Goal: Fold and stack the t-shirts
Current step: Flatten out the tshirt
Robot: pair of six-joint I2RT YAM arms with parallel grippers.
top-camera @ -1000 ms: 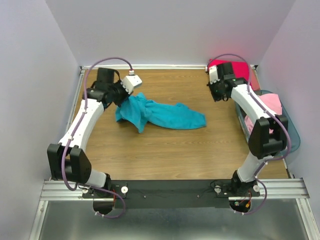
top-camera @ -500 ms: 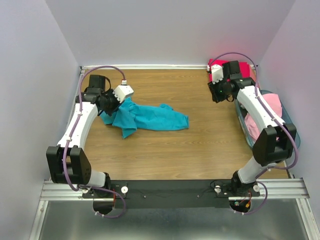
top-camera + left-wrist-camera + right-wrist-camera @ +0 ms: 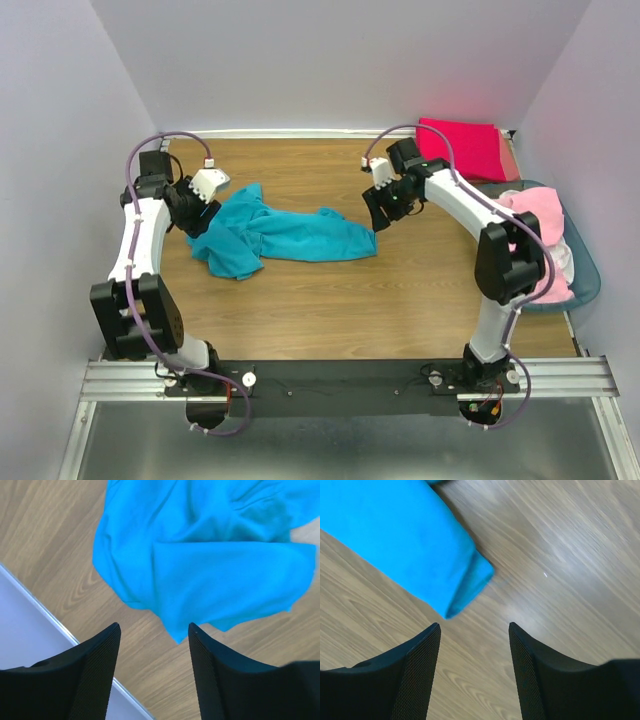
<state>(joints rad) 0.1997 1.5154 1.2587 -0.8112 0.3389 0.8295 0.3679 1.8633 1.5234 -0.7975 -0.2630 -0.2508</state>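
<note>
A teal t-shirt (image 3: pixel 285 234) lies crumpled on the wooden table, spread from left to centre. My left gripper (image 3: pixel 203 218) hangs open just over its left end. In the left wrist view the teal cloth (image 3: pixel 210 555) lies ahead of the open left gripper (image 3: pixel 154 630), with nothing between the fingers. My right gripper (image 3: pixel 374 216) is open by the shirt's right end. Its wrist view shows the shirt's corner (image 3: pixel 395 540) just beyond the empty right gripper (image 3: pixel 474 627). A folded crimson-pink t-shirt (image 3: pixel 462 149) lies at the back right. Light pink t-shirts (image 3: pixel 535 212) fill the basket.
The blue-tinted plastic basket (image 3: pixel 586 286) stands at the right edge, behind my right arm's elbow. A metal rail and the pale wall (image 3: pixel 45 630) run close beside the left gripper. Bare wood (image 3: pixel 330 300) lies in front of the teal shirt.
The left gripper dragged the teal shirt to the left, then opened and let it go. The right gripper left the crimson-pink shirt, swung left to the teal shirt's right end and opened.
</note>
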